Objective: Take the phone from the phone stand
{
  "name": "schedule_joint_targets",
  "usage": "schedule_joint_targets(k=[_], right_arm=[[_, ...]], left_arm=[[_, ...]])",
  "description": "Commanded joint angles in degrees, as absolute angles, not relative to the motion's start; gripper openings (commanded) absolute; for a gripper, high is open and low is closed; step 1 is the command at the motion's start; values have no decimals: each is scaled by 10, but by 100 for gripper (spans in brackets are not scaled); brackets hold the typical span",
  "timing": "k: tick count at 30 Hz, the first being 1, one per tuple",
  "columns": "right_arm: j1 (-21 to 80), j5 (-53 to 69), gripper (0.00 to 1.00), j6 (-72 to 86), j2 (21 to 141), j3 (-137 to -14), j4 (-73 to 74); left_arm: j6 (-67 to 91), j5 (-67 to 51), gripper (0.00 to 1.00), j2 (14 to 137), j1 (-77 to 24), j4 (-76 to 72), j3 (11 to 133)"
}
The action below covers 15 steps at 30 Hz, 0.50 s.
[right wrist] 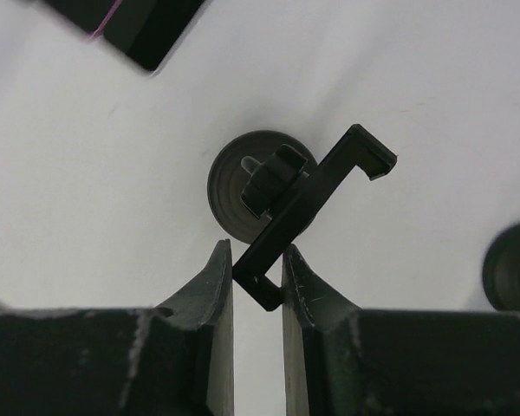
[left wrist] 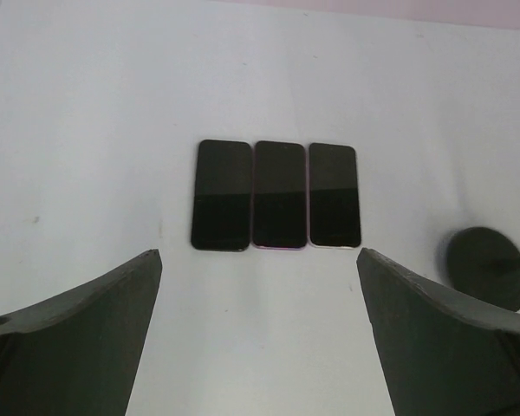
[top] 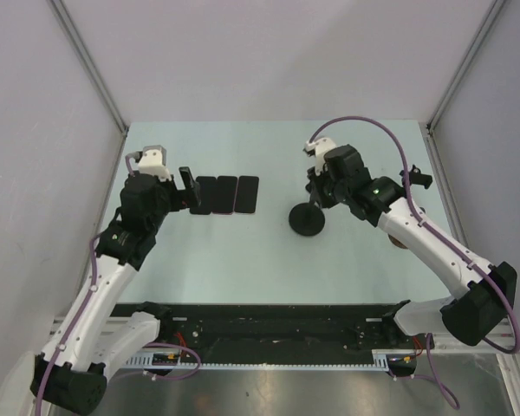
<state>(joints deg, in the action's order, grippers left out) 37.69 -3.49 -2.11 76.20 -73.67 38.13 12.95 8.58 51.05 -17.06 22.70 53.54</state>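
Three dark phones lie flat side by side on the table: left (left wrist: 222, 195), middle (left wrist: 280, 195), right (left wrist: 334, 195); in the top view they lie in a row (top: 226, 195). The black phone stand (top: 307, 219) has a round base (right wrist: 243, 186) and an angled cradle bar (right wrist: 316, 204) with no phone on it. My right gripper (right wrist: 257, 277) is shut on the cradle bar's lower end; it also shows in the top view (top: 317, 195). My left gripper (left wrist: 260, 256) is wide open and empty, high above the table, at the phones' left end in the top view (top: 187, 189).
The stand's base also shows at the right edge of the left wrist view (left wrist: 487, 265). Another dark round object (right wrist: 513, 264) lies on the table to the right of the stand. Grey walls enclose the table at the back and sides.
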Motion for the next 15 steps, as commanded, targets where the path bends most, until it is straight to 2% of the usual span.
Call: schedule_joint_targets(k=[1,5,15], right_arm=[[308,-175,0,38,747,-758,251],[239,-212,0,57,764,-759,189],[91,-259,0,63,859,-812,126]], left_arm=[[130,188,100,439,-168,221,504],[141,273,100,368,-168,219,455],[114,350,100,227,-168,203,373]])
